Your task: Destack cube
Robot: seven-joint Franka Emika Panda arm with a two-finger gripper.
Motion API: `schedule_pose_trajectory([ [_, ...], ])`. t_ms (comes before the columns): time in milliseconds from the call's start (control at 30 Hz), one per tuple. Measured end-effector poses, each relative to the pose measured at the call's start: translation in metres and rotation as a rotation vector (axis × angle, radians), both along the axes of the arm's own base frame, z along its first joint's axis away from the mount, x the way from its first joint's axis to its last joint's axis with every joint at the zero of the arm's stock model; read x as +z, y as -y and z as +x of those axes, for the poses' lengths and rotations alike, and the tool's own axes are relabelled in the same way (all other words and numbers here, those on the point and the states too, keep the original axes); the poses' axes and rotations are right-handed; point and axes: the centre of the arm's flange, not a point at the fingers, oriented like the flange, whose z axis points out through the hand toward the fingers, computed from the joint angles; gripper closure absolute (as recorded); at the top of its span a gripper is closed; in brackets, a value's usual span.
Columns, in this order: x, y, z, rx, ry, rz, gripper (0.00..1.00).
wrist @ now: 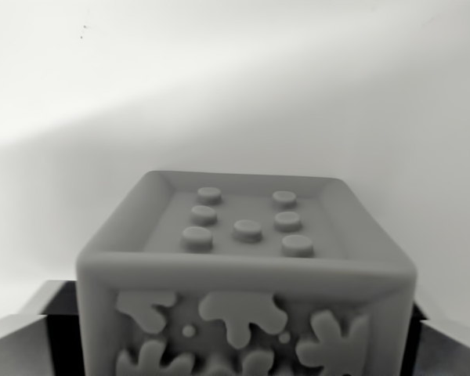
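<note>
**Cube sits centred between the fingers, grasp not confirmed**

The cube (247, 274) fills the lower middle of the frame, its top face tilted toward the lens and its near face running off the bottom edge. The top is recessed inside a raised rim and carries seven round studs; the near face shows raised splash-like shapes and a few small dots. Everything reads grey, and the background across the upper half of the frame is a plain pale surface with a soft band of shadow falling across it from upper right to lower left.

At the lower left corner a dark finger (31, 337) of the gripper (243, 345) comes in, and its partner shows at the lower right corner. The cube lies squarely between them, which is likely why the camera sees it so large and so centred: the wrist has been lined up so the fingers straddle its two side walls. Whether the pads are pressing those walls or only standing beside them cannot be told, since the contact lines are hidden by the cube's own edges.

Nothing beneath the cube is visible, so whether it rests on another block or is already lifted clear cannot be judged; no second cube is in view
</note>
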Motion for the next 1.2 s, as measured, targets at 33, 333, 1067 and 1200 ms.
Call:
schedule_pose_trajectory([
  [33,0.0,0.0,0.0,0.0,0.0,0.0,0.0],
  [333,0.0,0.0,0.0,0.0,0.0,0.0,0.0],
  [1067,0.012,0.0,0.001,0.0,0.004,0.0,0.0],
  [1200,0.021,0.0,0.001,-0.001,0.005,0.0,0.0],
])
